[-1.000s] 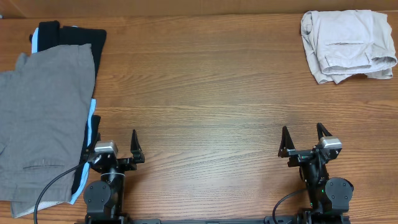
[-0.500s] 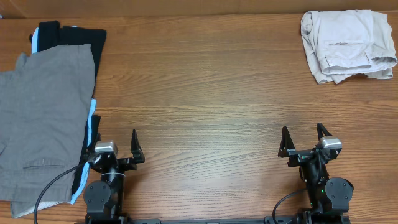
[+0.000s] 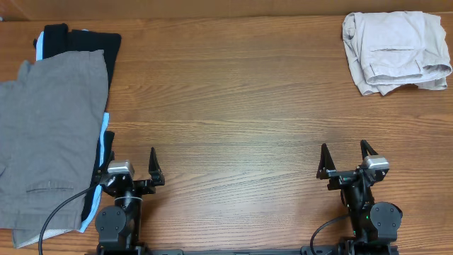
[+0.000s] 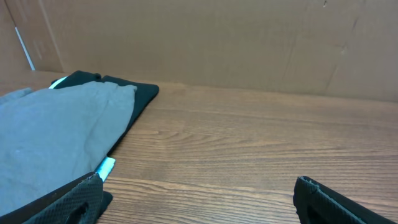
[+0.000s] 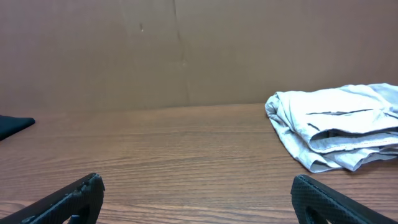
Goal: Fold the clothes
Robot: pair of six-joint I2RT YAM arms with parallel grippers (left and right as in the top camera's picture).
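Observation:
The cream shorts [image 3: 395, 51] lie folded in a bundle at the table's far right corner; they also show at the right of the right wrist view [image 5: 339, 134]. My left gripper [image 3: 132, 165] is open and empty at the near left, its fingers low in the left wrist view [image 4: 199, 202]. My right gripper [image 3: 347, 157] is open and empty at the near right, far in front of the shorts, its fingers low in the right wrist view [image 5: 196, 199].
Grey trousers [image 3: 46, 134] lie at the left over a black garment [image 3: 85, 39] and a light-blue one [image 3: 106, 138], next to my left gripper. They also show in the left wrist view [image 4: 56, 137]. A cardboard wall [image 5: 186, 50] backs the wooden table [image 3: 233, 106].

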